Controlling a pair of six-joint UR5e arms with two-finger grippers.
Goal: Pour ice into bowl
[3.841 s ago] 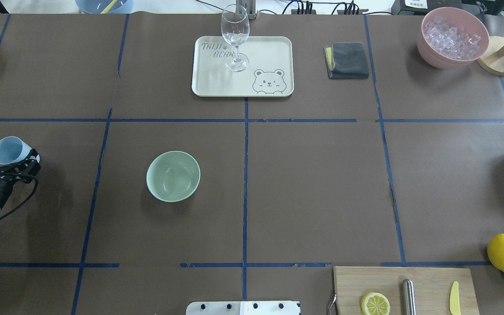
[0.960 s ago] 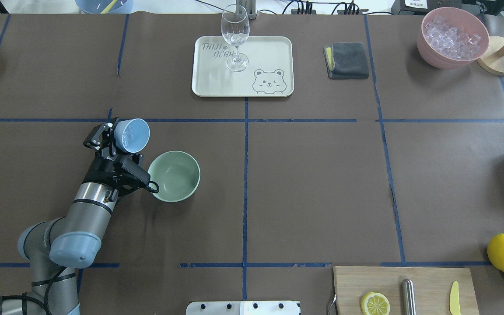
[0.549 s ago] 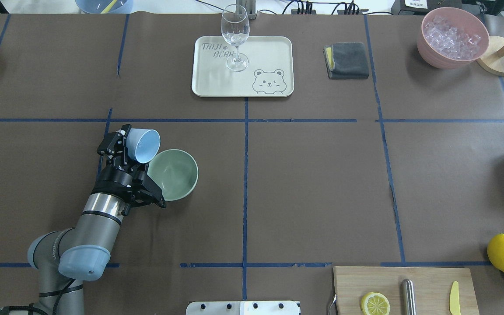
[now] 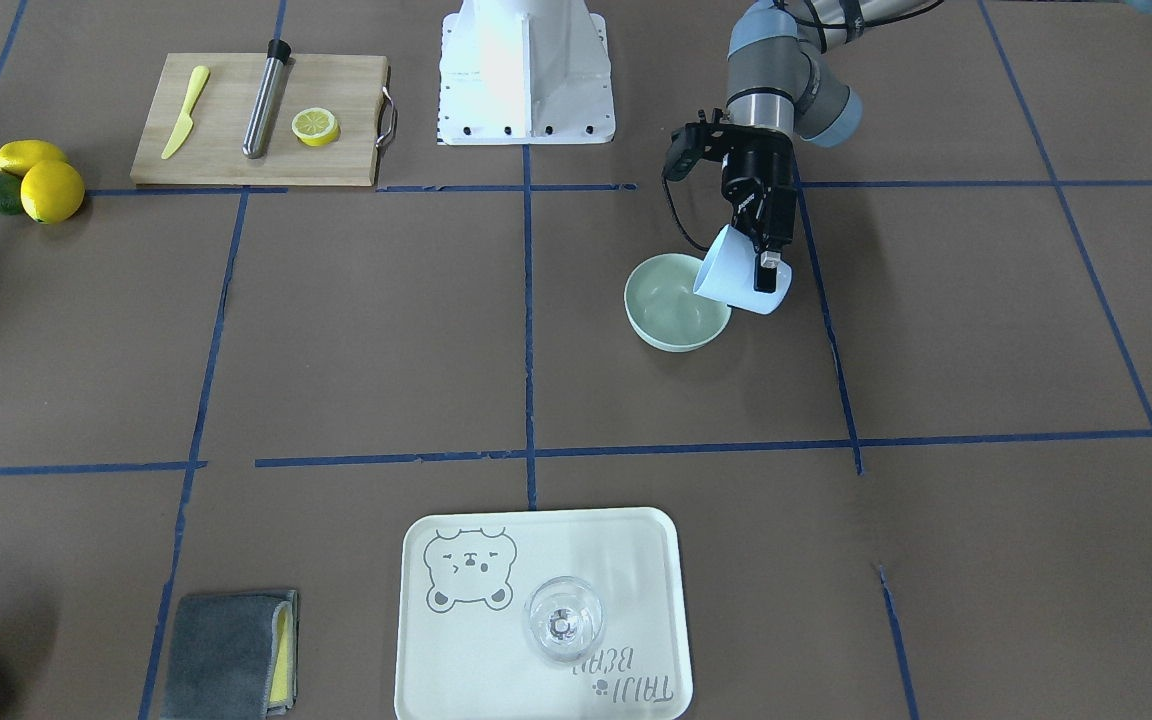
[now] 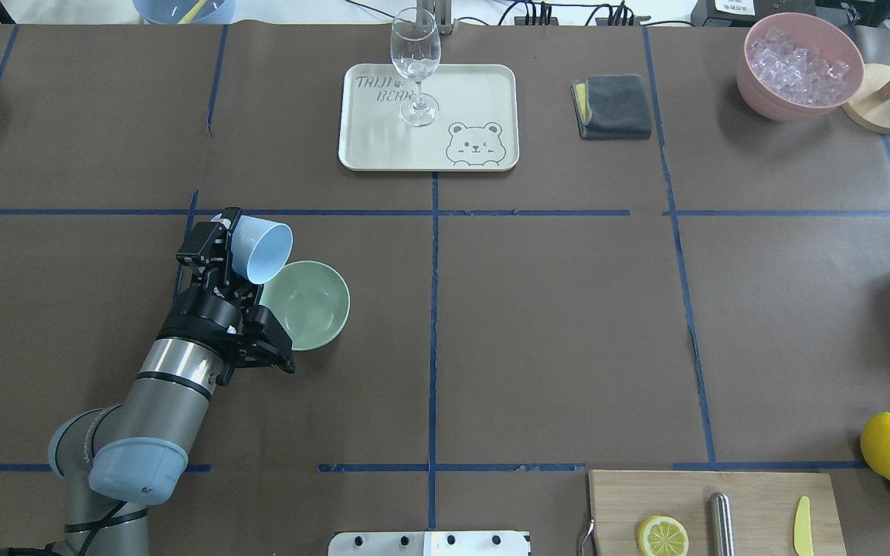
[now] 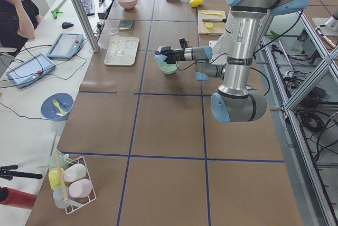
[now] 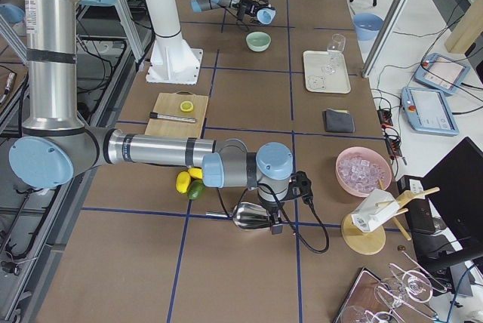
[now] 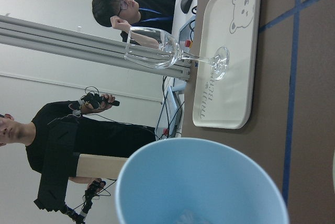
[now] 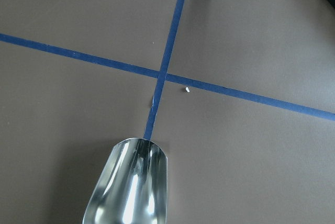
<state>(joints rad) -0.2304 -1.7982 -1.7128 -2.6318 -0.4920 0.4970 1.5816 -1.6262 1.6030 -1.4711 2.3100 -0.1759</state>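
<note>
Presently, item by item.

- Left gripper (image 5: 227,235): fingers clamped on the sides of a light blue cup (image 5: 263,249), near its base.
- Cup: tipped well over, with its mouth facing the bowl (image 5: 314,309). Its rim hangs over the bowl's edge on the robot's left side. I cannot tell whether the two touch.
- Ice (image 8: 187,217): a glassy glint deep inside the cup, seen only from the left wrist.
- Bowl: pale green, upright on the brown table (image 5: 553,324), left of the centre tape line.
- Right gripper (image 7: 273,219): low over the table near the lemons (image 7: 183,181), with a metal scoop (image 9: 131,182) at it. Its fingers are open and do not grip the scoop.
- Far side: a tray (image 5: 484,85) bearing an upright wine glass (image 5: 416,66), a folded grey cloth (image 5: 613,106), and a pink bowl (image 5: 769,108) of whitish ice.
</note>
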